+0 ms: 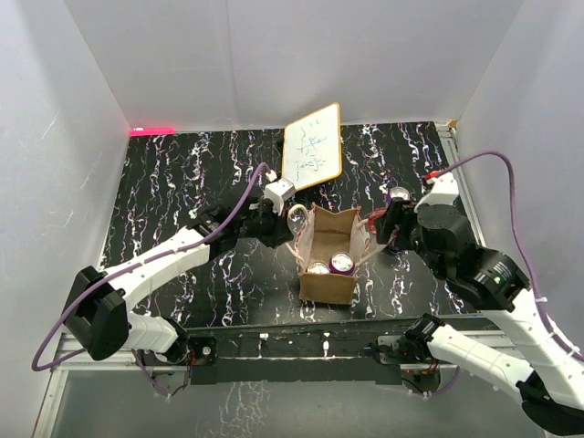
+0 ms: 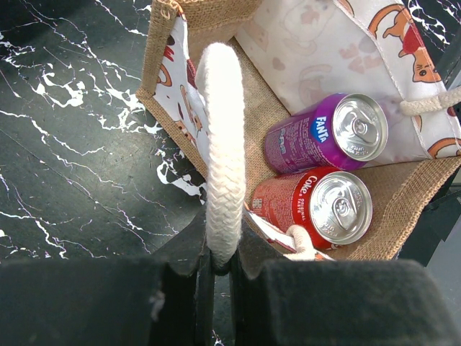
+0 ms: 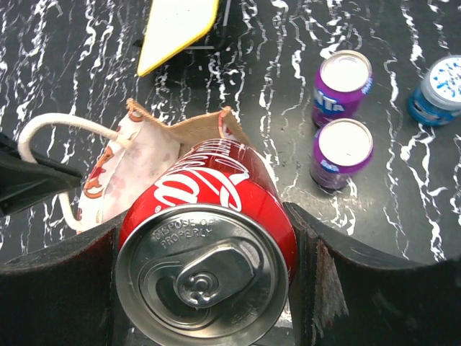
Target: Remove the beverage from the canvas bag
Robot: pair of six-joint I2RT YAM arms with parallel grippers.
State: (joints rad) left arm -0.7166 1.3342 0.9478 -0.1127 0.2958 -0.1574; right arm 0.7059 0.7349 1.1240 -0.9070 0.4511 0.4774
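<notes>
This is a robotics lab test cell. Plain white panel walls [image 1: 274,55] box in a black tabletop veined with white [image 1: 164,182] on three sides, and a small red light [image 1: 151,130] glows in the far left corner. Two white-and-black robot arms, the left arm [image 1: 155,260] and the right arm [image 1: 474,265], are bolted to a metal frame rail [image 1: 301,349] at the near edge, with purple cables [image 1: 497,160] looping off them. The things laid out are plain test props: a yellow-framed whiteboard [image 1: 312,144], a small tan canvas bag [image 1: 330,278], two red cola cans [image 3: 209,216] and purple soda cans [image 3: 344,79].
</notes>
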